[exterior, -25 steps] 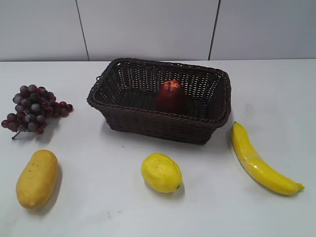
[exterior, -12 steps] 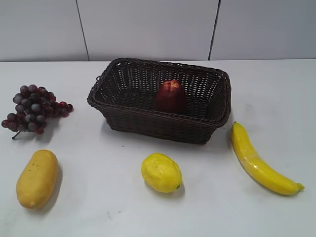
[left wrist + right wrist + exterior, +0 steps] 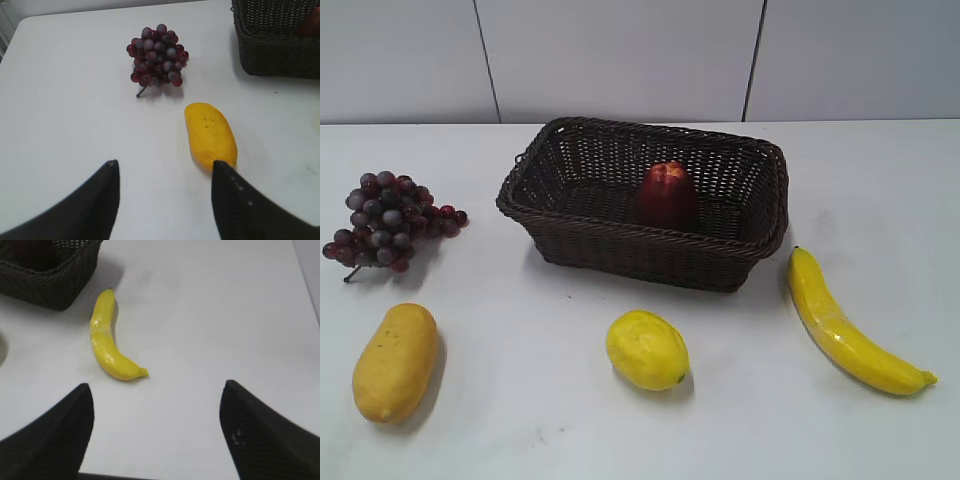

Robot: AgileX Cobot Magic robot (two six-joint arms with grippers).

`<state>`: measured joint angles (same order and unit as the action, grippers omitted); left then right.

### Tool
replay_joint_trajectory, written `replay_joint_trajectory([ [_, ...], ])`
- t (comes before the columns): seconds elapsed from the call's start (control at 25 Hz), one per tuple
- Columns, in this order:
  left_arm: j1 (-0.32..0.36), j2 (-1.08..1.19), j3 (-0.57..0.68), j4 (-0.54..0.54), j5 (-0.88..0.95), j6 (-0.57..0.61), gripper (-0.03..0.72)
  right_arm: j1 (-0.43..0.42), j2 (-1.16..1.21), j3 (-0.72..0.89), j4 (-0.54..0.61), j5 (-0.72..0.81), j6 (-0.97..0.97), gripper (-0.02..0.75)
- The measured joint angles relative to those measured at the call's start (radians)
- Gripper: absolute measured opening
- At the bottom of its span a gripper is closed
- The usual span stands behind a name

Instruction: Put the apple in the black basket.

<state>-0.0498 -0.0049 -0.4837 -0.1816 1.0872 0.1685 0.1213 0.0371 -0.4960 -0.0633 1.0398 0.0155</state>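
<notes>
Already apple [image 3: 667, 195] inside black basket [image 3: 620, 250], left gripper [image 3: 165, 172] and right gripper [image 3: 157, 395] agape, well apart from it

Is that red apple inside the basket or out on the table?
Inside: the apple sits behind the black basket front rim.

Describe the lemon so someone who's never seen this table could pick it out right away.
Start at the black basket in the middle of the white table, with the apple inside. The lemon lies just in front of the basket's near wall, alone on the tabletop. It is the short, rounded yellow fruit, unlike the long curved banana to its right and the elongated orange-yellow mango at far left.
</notes>
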Motion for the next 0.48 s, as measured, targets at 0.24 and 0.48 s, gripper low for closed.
replay_joint_trajectory([
  [0.24,0.000,0.000,0.000,0.000,0.000,0.000,0.438,-0.061,-0.041,0.000,0.001,-0.002,0.000,0.592],
  [0.48,0.000,0.000,0.000,0.000,0.000,0.000,0.435,-0.063,-0.041,0.000,0.002,-0.002,0.000,0.592],
])
